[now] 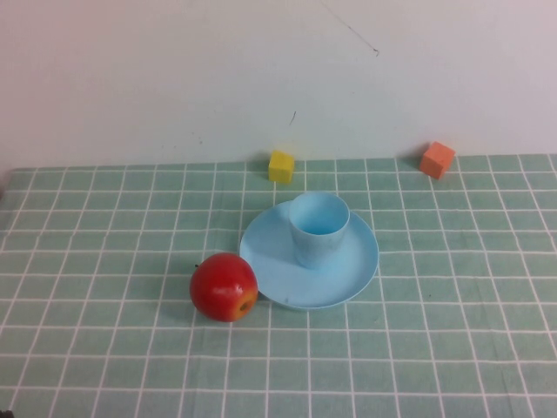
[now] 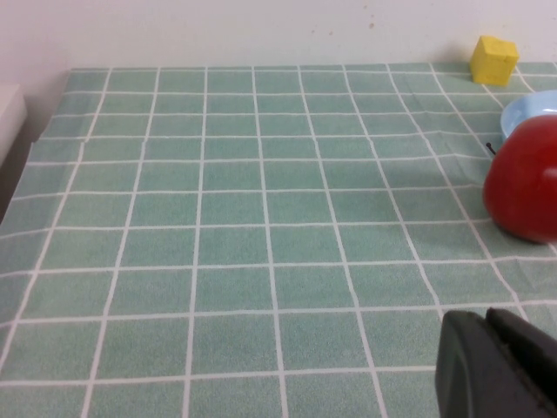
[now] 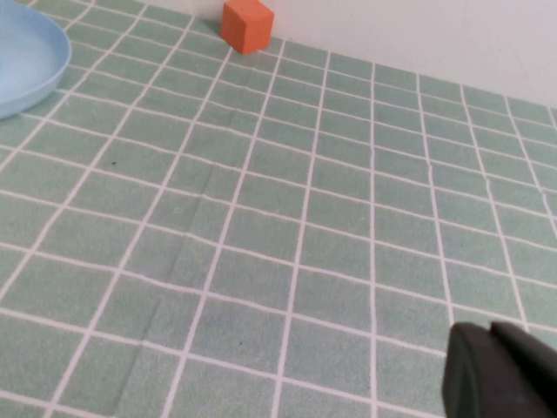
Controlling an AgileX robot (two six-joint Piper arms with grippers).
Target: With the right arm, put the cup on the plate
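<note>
I count one cup (image 1: 318, 229), one plate (image 1: 352, 270), one apple (image 1: 224, 286) and two small cubes, one yellow cube (image 1: 281, 165) and one orange cube (image 1: 437, 159), all on the green checked tablecloth (image 1: 104, 261) with white grid lines.

The plate is the only thing holding anything. The light blue cup stands upright on it, mouth up, set a little toward the plate's 12 o'clock rim rather than dead centre. Nothing shows inside the cup. The rest of the plate's surface is bare.

Taking the plate as the clock centre in the high view: the red apple sits at about 8 o'clock, just beside the plate's rim, on the cloth. The yellow cube is at about 11 o'clock, near the back wall and apart from the plate. The orange cube is at about 1 to 2 o'clock, also by the wall and well apart from the plate.

My right gripper (image 3: 505, 373) is low over bare cloth, well apart from the plate, whose edge shows only at the far side of my wrist view, with the orange cube beyond. My fingers are pressed together and hold nothing.

My left gripper (image 2: 498, 366) is also over bare cloth, with the apple and a sliver of the plate ahead of it and the yellow cube farther off. Its dark fingers look pressed together, empty.
</note>
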